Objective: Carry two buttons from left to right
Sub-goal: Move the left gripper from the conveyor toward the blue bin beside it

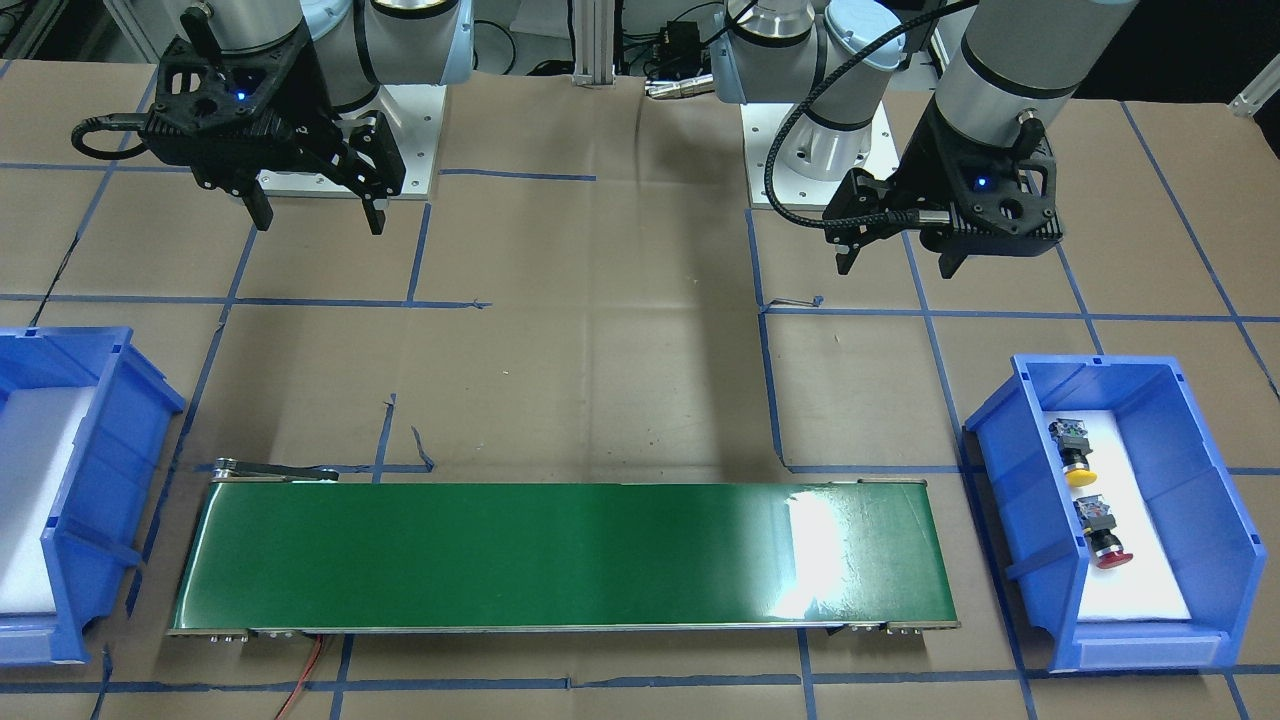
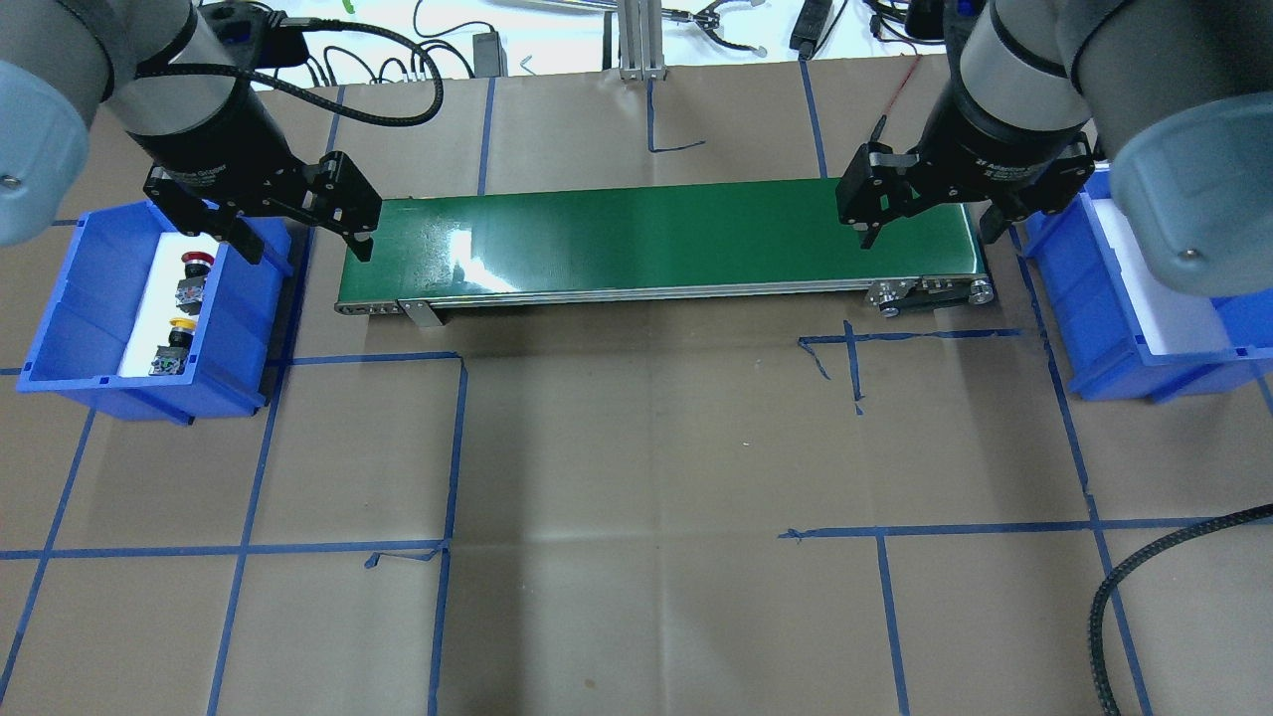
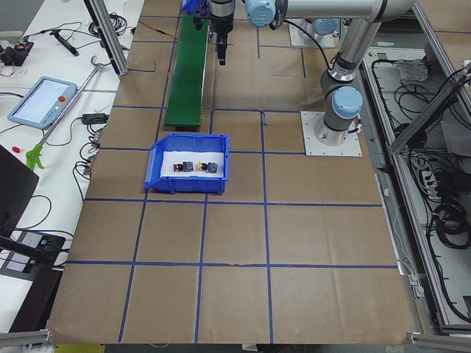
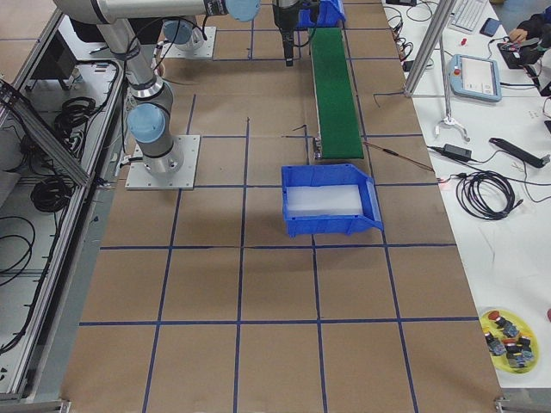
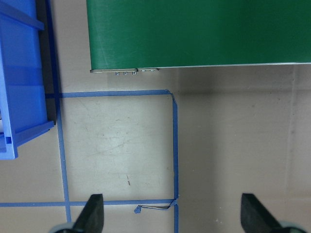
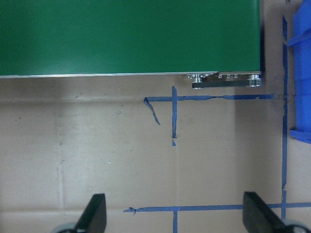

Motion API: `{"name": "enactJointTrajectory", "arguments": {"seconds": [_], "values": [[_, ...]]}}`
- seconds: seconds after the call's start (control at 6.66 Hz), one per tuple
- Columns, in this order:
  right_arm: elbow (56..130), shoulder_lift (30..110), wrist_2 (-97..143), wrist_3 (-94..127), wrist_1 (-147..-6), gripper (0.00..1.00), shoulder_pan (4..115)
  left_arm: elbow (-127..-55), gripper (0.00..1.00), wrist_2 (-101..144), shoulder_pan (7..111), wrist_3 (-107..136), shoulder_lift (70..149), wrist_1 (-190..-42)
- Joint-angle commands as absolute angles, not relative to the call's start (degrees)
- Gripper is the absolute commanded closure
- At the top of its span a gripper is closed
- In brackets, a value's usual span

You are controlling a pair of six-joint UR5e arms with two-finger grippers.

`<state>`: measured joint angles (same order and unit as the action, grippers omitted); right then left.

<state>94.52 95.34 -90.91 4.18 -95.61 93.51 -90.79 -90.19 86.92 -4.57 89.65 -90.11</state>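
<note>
Not begun: yellow button (image 1: 1076, 456) and red button (image 1: 1103, 535) lie in the left bin (image 1: 1195, 480); both transfers remain. The left gripper (image 1: 897, 262) and right gripper (image 1: 320, 220) hover, fingers spread, empty

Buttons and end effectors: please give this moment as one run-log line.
yellow button: in left bin | red button: in left bin | left end effector: open, empty | right end effector: open, empty | step: no pick yet

The green belt (image 1: 500, 555) is glossy, the brown paper (image 1: 620, 380) matt, the blue bins (image 1: 1190, 480) smooth plastic.
</note>
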Motion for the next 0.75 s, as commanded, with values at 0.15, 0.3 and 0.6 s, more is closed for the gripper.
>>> {"name": "enactJointTrajectory", "arguments": {"seconds": [0.15, 0.3, 0.6], "values": [[95.01, 95.36, -90.62, 4.31, -95.45, 0.00, 93.60, -90.88, 0.00, -90.26, 86.92, -4.74, 89.47, -90.18], [95.01, 95.27, -90.62, 4.31, -95.45, 0.00, 93.60, -90.97, 0.00, -90.18, 86.92, -4.83, 89.39, -90.18], [95.10, 95.27, -90.62, 4.39, -95.36, 0.00, 93.60, -90.97, 0.00, -90.26, 86.40, -6.14, 89.12, -90.26]]}}
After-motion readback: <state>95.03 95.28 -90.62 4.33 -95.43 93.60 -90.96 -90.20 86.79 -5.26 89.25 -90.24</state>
